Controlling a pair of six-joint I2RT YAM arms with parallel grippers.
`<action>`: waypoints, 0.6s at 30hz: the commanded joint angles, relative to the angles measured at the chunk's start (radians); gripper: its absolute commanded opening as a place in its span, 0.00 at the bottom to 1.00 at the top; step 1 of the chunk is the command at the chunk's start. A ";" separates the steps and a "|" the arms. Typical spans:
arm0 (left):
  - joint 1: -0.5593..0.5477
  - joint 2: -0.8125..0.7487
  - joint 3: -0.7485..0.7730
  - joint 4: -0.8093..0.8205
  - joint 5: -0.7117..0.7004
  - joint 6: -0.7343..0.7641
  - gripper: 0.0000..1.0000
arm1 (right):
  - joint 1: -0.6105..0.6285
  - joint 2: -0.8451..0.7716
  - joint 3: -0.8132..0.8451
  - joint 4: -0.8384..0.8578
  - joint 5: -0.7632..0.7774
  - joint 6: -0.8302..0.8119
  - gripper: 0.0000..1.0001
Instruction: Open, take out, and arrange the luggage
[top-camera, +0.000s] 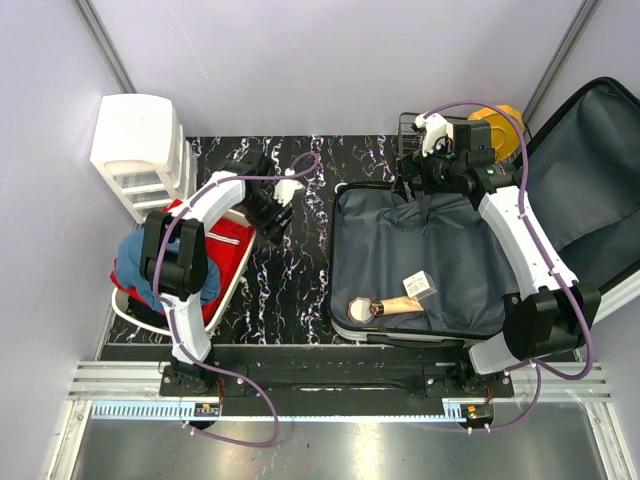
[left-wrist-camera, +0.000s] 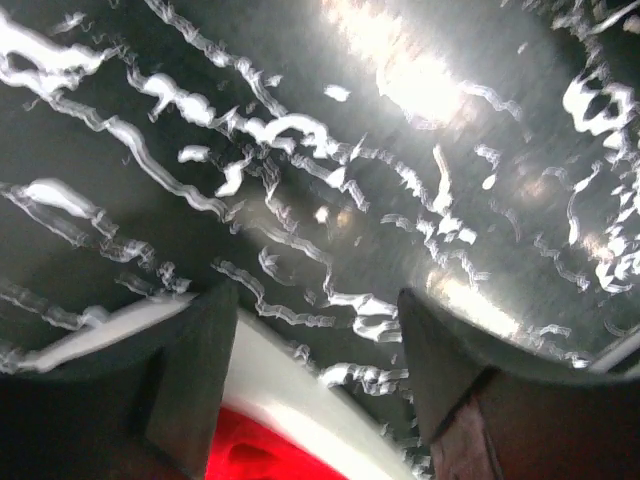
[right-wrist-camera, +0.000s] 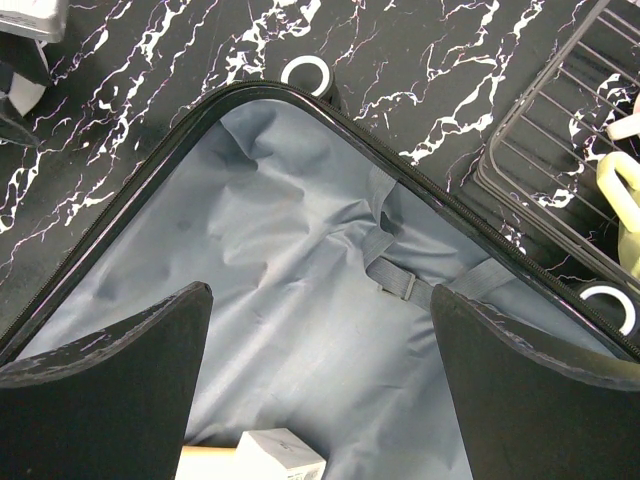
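Luggage (top-camera: 400, 250): open on the desk's (top-camera: 290, 290) right half, lid (top-camera: 590, 170) leaning right; long axis near-far, wheels (right-wrist-camera: 305, 72) far.
My left hand (left-wrist-camera: 320, 330): spread, empty, over desk.
My right hand (right-wrist-camera: 320, 320): spread wide, empty, above the lining (right-wrist-camera: 300, 250).

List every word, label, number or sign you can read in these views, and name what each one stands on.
None can be read in any view.
Small white box lying in the open luggage: dark marks on its top face, too small to read.
The same box at the bottom edge of the right wrist view: faint print, too blurred to read.
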 joint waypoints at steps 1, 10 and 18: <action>0.122 0.033 -0.045 -0.017 -0.025 -0.033 0.68 | -0.004 -0.030 -0.004 0.005 0.000 -0.020 1.00; 0.360 0.050 0.036 0.022 -0.265 0.001 0.69 | -0.006 -0.041 -0.035 -0.012 0.005 -0.057 1.00; 0.345 -0.034 0.291 -0.006 -0.029 -0.083 0.88 | -0.006 -0.033 -0.031 -0.014 -0.003 -0.045 1.00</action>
